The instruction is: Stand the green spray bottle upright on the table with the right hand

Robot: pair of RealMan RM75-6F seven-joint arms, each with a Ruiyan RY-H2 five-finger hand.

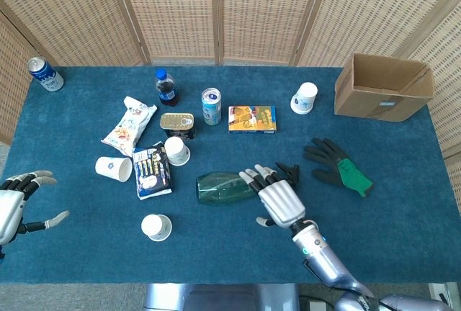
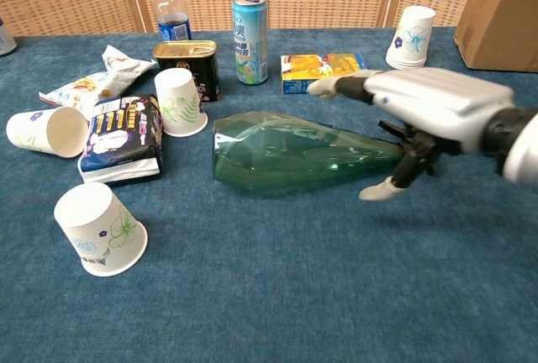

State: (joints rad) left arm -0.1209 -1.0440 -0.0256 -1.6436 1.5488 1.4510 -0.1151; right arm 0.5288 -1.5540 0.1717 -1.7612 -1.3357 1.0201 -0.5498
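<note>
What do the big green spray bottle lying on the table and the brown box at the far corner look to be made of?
The green spray bottle looks like clear, glossy tinted plastic: the blue cloth shows through its wall and light glints on it. Its black trigger head seems matt plastic. The brown box looks like plain cardboard, dull, with folded flaps.

Green spray bottle (image 2: 294,153) is lying on its side on the blue table (image 2: 294,296), black nozzle pointing right. The right hand (image 2: 429,111) is spread out above the nozzle end, fingers (image 2: 332,86) stretched left over the neck and the thumb down on the near side, nothing held. Further back there's a paper cup (image 2: 178,102) next to a tin (image 2: 187,65), a tall can (image 2: 250,25) and a yellow box (image 2: 324,73). Another cup (image 2: 99,228) sits front left.
</note>
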